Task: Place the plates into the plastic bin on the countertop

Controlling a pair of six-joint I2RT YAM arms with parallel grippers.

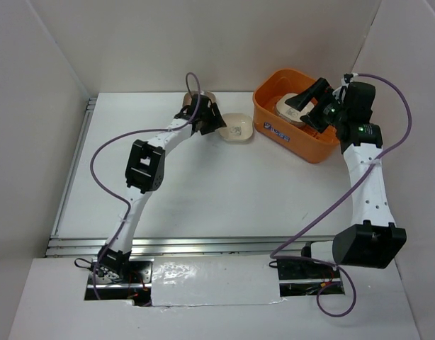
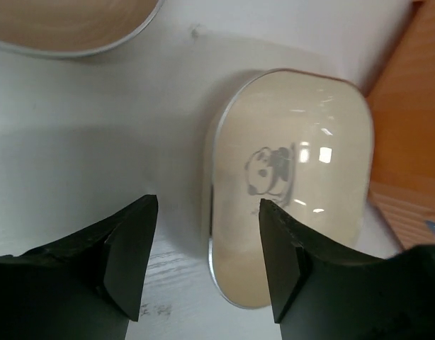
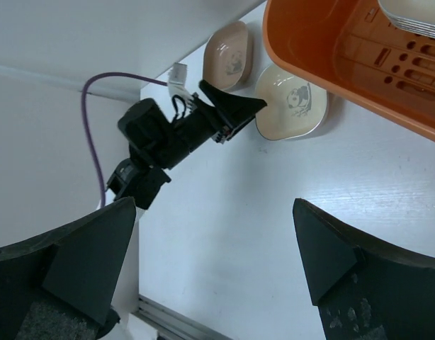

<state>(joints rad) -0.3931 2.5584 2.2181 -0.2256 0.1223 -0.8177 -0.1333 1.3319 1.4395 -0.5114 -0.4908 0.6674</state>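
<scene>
Two arms were up. The left arm (image 1: 145, 164) was bent at the elbow and extended toward 12 o'clock, wrist tipped down over the cream plate (image 2: 295, 177). The left jaws stood apart astride its near rim, one side over the plate, the other over bare surface (image 1: 224, 191), nothing grasped. The cream plate lay flat at 9 o'clock of the plastic bin (image 1: 302, 145), just beside it. A brown plate (image 3: 229, 53) sat at its 11 o'clock. The right arm (image 1: 365, 177) stretched to 1 o'clock, wrist over the bin. The right jaws were released wide, empty. Stacked plates (image 1: 292, 106) sat inside the bin.
</scene>
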